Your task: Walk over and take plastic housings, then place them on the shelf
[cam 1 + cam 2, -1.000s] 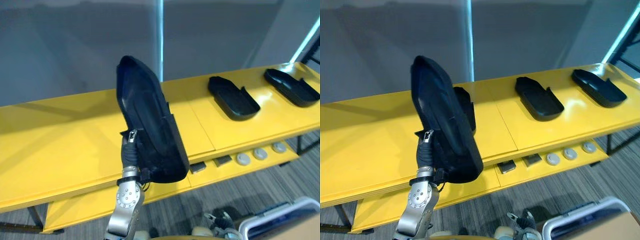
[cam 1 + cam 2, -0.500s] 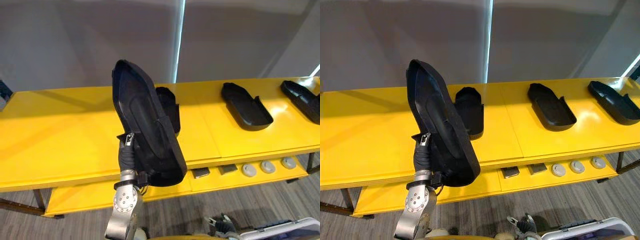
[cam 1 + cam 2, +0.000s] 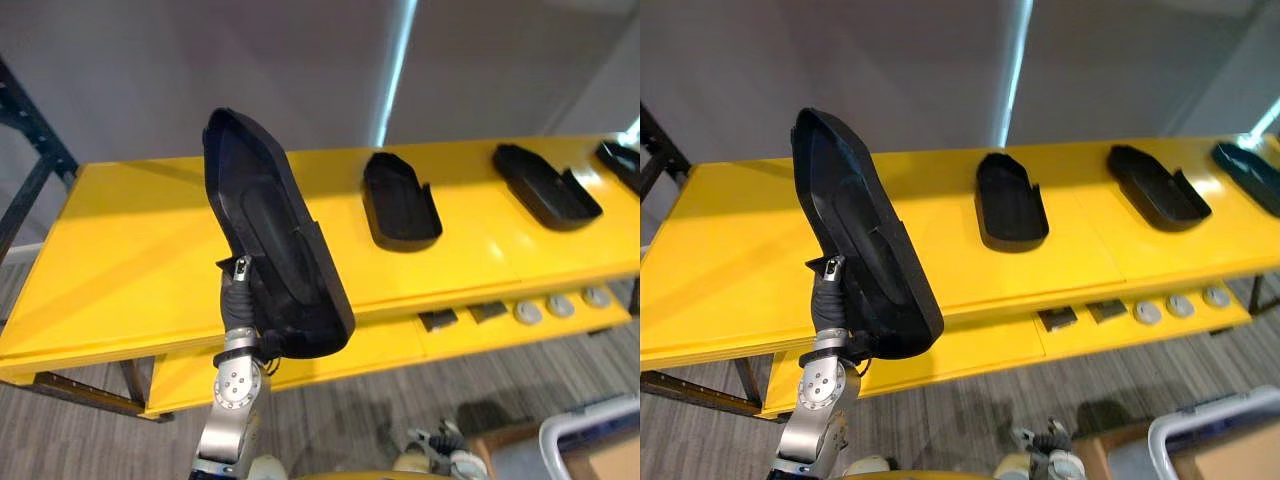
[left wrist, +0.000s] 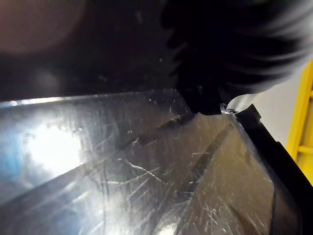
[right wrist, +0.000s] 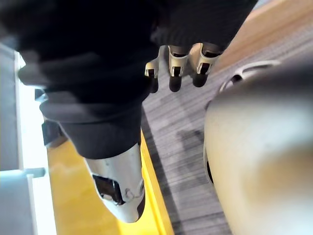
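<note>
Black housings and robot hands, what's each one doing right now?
Held housing: upright, carried by the left hand, off the yellow shelf.
First housing: lying flat on the yellow shelf.
Second housing: lying flat, further right.
Third housing: flat, at the view's edge.
Right hand: relaxed, empty.

Looking down and forward from head height in both eye views, set slightly apart sideways, sharing the yellow shelf (image 3: pixel 130 250), the held housing (image 3: pixel 265 240) and the near floor (image 3: pixel 370 410). Pressed right against that housing's inner wall from the left wrist. Facing down past the right hand (image 5: pixel 177 61) from the right wrist, onto floor and the shelf's near edge.
</note>
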Motion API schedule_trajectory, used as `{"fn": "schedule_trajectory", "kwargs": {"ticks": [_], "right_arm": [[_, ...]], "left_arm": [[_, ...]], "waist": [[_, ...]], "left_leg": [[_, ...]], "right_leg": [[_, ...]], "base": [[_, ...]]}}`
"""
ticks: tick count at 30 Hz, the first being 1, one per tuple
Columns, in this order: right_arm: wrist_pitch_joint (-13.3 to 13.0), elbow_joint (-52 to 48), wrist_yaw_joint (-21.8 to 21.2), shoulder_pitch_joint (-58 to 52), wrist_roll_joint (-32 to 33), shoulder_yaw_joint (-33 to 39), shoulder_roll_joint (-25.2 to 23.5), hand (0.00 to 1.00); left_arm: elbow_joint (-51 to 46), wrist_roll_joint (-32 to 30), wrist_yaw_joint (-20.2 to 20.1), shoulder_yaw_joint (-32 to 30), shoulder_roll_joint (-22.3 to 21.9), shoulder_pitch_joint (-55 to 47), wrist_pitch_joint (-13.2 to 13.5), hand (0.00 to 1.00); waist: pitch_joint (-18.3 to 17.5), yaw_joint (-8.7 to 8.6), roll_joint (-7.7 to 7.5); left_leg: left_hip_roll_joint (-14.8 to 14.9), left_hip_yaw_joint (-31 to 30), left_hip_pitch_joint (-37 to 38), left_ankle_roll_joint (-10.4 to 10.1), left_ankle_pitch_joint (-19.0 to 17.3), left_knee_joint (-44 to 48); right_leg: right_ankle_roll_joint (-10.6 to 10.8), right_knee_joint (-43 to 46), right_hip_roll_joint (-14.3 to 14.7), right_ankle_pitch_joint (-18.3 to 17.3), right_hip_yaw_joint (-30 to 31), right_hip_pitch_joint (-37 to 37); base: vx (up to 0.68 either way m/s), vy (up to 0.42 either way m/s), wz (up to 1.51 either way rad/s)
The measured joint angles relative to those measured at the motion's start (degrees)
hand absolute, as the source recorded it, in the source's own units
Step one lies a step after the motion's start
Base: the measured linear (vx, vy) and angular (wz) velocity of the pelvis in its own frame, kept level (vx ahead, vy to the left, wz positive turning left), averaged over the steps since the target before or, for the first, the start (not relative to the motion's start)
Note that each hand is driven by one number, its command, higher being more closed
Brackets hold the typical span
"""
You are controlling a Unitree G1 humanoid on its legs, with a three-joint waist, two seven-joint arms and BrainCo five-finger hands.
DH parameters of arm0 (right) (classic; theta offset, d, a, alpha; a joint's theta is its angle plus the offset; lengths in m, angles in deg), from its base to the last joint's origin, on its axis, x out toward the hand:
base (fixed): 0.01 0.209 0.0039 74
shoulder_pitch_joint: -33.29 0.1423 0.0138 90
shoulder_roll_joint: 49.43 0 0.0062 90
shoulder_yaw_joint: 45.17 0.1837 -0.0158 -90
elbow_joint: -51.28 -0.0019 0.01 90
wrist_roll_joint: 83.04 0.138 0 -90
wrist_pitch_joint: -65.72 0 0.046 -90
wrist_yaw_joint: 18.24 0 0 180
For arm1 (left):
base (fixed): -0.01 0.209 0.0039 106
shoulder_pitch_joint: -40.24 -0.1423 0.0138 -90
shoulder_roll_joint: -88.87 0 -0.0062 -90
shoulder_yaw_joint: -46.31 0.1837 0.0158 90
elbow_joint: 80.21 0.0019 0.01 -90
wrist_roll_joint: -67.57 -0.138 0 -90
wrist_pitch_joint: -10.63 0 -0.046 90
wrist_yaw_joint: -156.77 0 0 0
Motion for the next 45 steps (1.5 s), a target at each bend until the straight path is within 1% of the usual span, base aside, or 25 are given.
{"fn": "schedule_trajectory", "kwargs": {"ticks": [1,3,5,6,9,11,12,15,17,18,20,23,24,25,28,29,31,34,35,37,38,40,41,42,45], "right_arm": [[-0.2,-0.1,0.1,0.3,0.9,0.6,0.3,0.0],[-0.3,-0.6,0.1,0.1,1.5,0.7,0.7,0.0],[-0.3,-0.8,0.0,-0.3,2.3,0.7,0.3,0.0],[-0.2,-1.7,0.0,-1.1,2.4,0.8,-0.3,0.0],[-0.2,-2.5,-0.1,-2.0,2.5,1.2,-1.4,0.0],[-0.1,-3.0,-0.1,-2.5,2.5,1.2,-2.2,0.0],[-0.1,-3.2,-0.1,-2.7,2.5,1.2,-2.3,0.0],[-0.1,-4.5,-0.1,-3.8,2.4,1.2,-2.7,0.0],[0.0,-4.4,-0.1,-4.0,2.3,1.1,-2.9,0.0],[-0.1,-4.4,-0.2,-4.1,2.1,1.1,-2.8,0.0],[0.0,-4.3,-0.4,-4.1,1.9,1.1,-3.0,0.0],[0.1,-4.3,-1.4,-4.2,1.7,1.0,-3.0,0.0],[0.1,-4.4,-1.7,-4.1,1.3,1.0,-2.9,0.0],[0.0,-4.4,-2.1,-4.0,1.2,1.0,-2.8,0.0],[0.0,-4.4,-2.5,-3.9,0.1,0.5,-2.1,0.0],[-0.1,-4.4,-2.5,-3.9,-0.2,0.5,-1.8,0.0],[-0.1,-4.6,-2.5,-3.9,-0.2,0.5,-1.6,0.0],[-0.1,-5.0,-2.6,-3.8,-0.2,0.5,-1.5,0.0],[0.0,-5.0,-2.6,-3.8,-0.2,0.5,-1.5,0.0],[0.0,-5.1,-2.6,-3.8,-0.2,0.5,-1.5,0.0],[0.0,-5.0,-2.6,-3.7,-0.2,0.5,-1.6,0.0],[0.1,-5.0,-2.6,-3.4,-0.2,0.6,-1.9,0.0],[0.2,-5.0,-2.6,-3.2,-0.2,0.6,-1.9,0.0],[0.2,-5.0,-2.6,-3.1,-0.2,0.6,-1.9,0.0],[0.2,-4.6,-2.6,-2.2,-0.2,0.5,-1.9,0.0]], "left_arm": [[0.3,-0.6,0.0,0.3,-1.0,-0.1,-0.2,1.0],[0.4,-1.5,-0.1,1.2,-1.2,-0.3,-0.8,1.0],[0.3,-1.6,-0.1,1.5,-1.3,-0.2,-0.8,1.0],[0.3,-1.9,-0.1,1.5,-1.3,-0.2,-0.8,1.0],[0.2,-2.0,-0.2,1.4,-1.3,-0.3,-0.8,1.0],[0.0,-2.3,-0.2,1.2,-1.3,-0.4,-0.9,1.0],[-0.1,-2.6,-0.3,1.2,-1.3,-0.4,-0.9,1.0],[-0.1,-4.4,-1.3,0.9,-1.4,-0.4,-1.4,1.0],[0.6,-6.3,-1.2,0.3,-1.1,-0.4,-2.2,1.0],[1.7,-8.0,-1.2,-0.5,-0.8,-0.2,-2.8,1.0],[5.3,-10.1,-1.0,-2.9,0.9,2.1,-3.7,1.0],[10.6,-12.6,0.4,-6.1,3.4,6.9,-5.5,1.0],[13.1,-13.3,1.4,-7.7,4.5,9.1,-6.3,1.0],[15.6,-14.0,2.0,-9.5,5.2,11.3,-7.0,1.0],[19.7,-15.7,3.5,-12.1,6.9,14.7,-8.5,1.0],[21.4,-16.6,3.8,-13.4,7.1,16.4,-8.8,1.0],[24.1,-17.0,4.0,-14.9,7.9,19.4,-9.5,1.0],[28.3,-16.4,4.3,-17.3,9.2,23.4,-10.2,1.0],[29.5,-15.5,4.6,-17.8,9.7,24.8,-10.9,1.0],[31.1,-14.4,5.0,-17.9,10.7,26.5,-11.1,1.0],[31.8,-14.2,5.1,-18.2,11.4,27.8,-11.3,1.0],[33.3,-13.6,5.1,-18.2,12.7,30.3,-11.6,1.0],[34.6,-13.1,5.1,-18.3,13.6,32.4,-11.9,0.0],[35.5,-13.0,5.1,-18.3,13.9,33.5,-11.9,0.0],[38.2,-12.6,5.0,-18.2,15.9,38.2,-12.4,0.0]], "waist": [[0.7,-1.28,0.9],[0.9,-1.98,1.05],[0.7,-1.88,0.81],[0.3,-1.86,0.43],[-0.1,-0.39,0.24],[-0.4,-0.04,-0.16],[-0.6,0.02,-0.31],[-1.1,0.8,-0.47],[-1.3,0.99,-0.54],[-1.9,0.92,-0.19],[-2.2,0.96,-0.24],[-2.4,0.84,-0.5],[-2.4,0.8,-0.41],[-2.4,0.45,-0.35],[-2.4,0.01,-0.25],[-2.4,-0.4,-0.13],[-2.5,-0.57,0.19],[-2.5,-0.86,0.51],[-2.5,-0.95,0.42],[-2.5,-1.05,0.18],[-2.3,-1.05,0.08],[-2.0,-0.98,-0.11],[-1.9,-1.06,-0.21],[-1.7,-1.08,-0.24],[-0.8,-2.04,-0.22]], "left_leg": [[-0.8,-1.6,-0.2,0.4,0.6,-0.4],[-2.2,-2.3,0.9,0.0,1.7,-1.9],[-2.6,-3.0,2.1,-0.1,2.7,-3.4],[-2.7,-3.2,2.8,-0.3,3.7,-4.9],[-2.0,-2.9,3.5,-0.9,4.6,-7.0],[-1.7,-2.7,4.6,-1.2,5.3,-8.7],[-1.7,-2.6,4.8,-1.3,5.5,-9.2],[-1.7,-1.6,5.6,-1.2,6.2,-10.8],[-1.9,-1.3,7.2,-1.0,7.9,-14.0],[-1.9,-1.2,8.0,-1.0,9.2,-16.4],[-2.1,-0.9,9.3,-0.9,11.5,-20.1],[-2.8,-1.4,9.7,-0.8,14.2,-23.8],[-3.0,-1.4,9.9,-0.8,15.7,-25.7],[-2.9,-1.7,9.2,-0.8,16.3,-25.7],[-2.9,-1.9,8.8,-0.8,16.7,-26.1],[-2.8,-2.3,8.2,-1.0,16.8,-26.1],[-2.8,-2.5,6.7,-1.3,16.7,-26.1],[-2.8,-2.3,4.8,-1.4,16.8,-26.1],[-2.9,-2.2,4.6,-1.5,16.8,-26.1],[-3.1,-2.2,4.2,-1.6,16.9,-26.1],[-3.1,-2.2,3.6,-1.3,17.1,-26.1],[-3.0,-1.9,2.8,-1.1,17.4,-25.7],[-3.0,-1.7,2.3,-1.0,17.4,-25.7],[-2.9,-1.6,2.3,-1.0,17.4,-25.7],[-2.8,-1.5,2.3,-1.0,17.4,-25.7]], "right_leg": [[-0.3,-1.4,1.7,0.0,3.3,0.9],[-0.3,-2.1,1.3,0.4,3.4,2.1],[-0.3,-3.2,1.0,0.6,2.3,3.7],[-0.5,-4.6,1.1,1.1,1.8,4.8],[-1.0,-7.7,2.1,2.8,1.8,6.3],[-1.3,-10.7,2.4,4.2,1.8,7.8],[-1.3,-11.0,2.4,4.3,1.8,7.9],[-1.4,-13.3,2.7,5.9,2.1,8.7],[-1.4,-15.0,2.6,7.3,2.1,9.5],[-1.6,-16.2,2.9,8.7,1.9,9.7],[-1.9,-17.6,3.3,10.1,1.9,9.7],[-1.8,-18.6,3.2,10.2,1.4,9.3],[-1.8,-18.8,3.2,10.2,1.0,8.7],[-1.6,-18.8,3.4,10.6,0.6,8.2],[-1.9,-19.4,3.8,10.8,0.5,7.6],[-2.1,-19.7,4.0,11.0,0.4,7.2],[-1.9,-20.2,4.4,11.2,0.4,6.0],[-1.9,-21.4,4.5,11.7,0.7,4.5],[-2.0,-21.7,4.5,11.8,0.9,4.4],[-1.9,-21.8,4.4,12.7,1.4,3.8],[-2.1,-22.0,4.5,13.1,1.6,3.4],[-1.8,-22.5,4.6,13.8,1.8,3.1],[-1.8,-22.5,4.7,13.8,1.9,2.6],[-1.9,-22.6,4.8,13.8,1.9,2.6],[-2.2,-22.6,5.0,14.0,1.9,2.6]], "base": [[-0.06,0.063,0.45],[-0.01,0.068,0.37],[0.05,0.005,0.25],[0.08,-0.036,0.23],[0.08,-0.045,-0.01],[0.05,-0.002,-0.04],[0.04,0.014,-0.04],[0.02,0.019,-0.09],[-0.01,0.016,-0.08],[-0.03,0.034,-0.05],[-0.07,0.02,-0.03],[-0.1,-0.01,0.08],[-0.18,-0.035,0.05],[-0.19,-0.035,0.02],[-0.17,-0.009,0.02],[-0.13,-0.014,0.05],[-0.12,-0.009,0.02],[-0.02,0.013,-0.06],[0.05,0.015,-0.03],[0.06,0.009,-0.01],[0.12,-0.012,-0.05],[0.15,-0.023,-0.06],[0.11,-0.016,-0.02],[0.1,-0.017,-0.03],[0.08,-0.016,-0.02]]}}
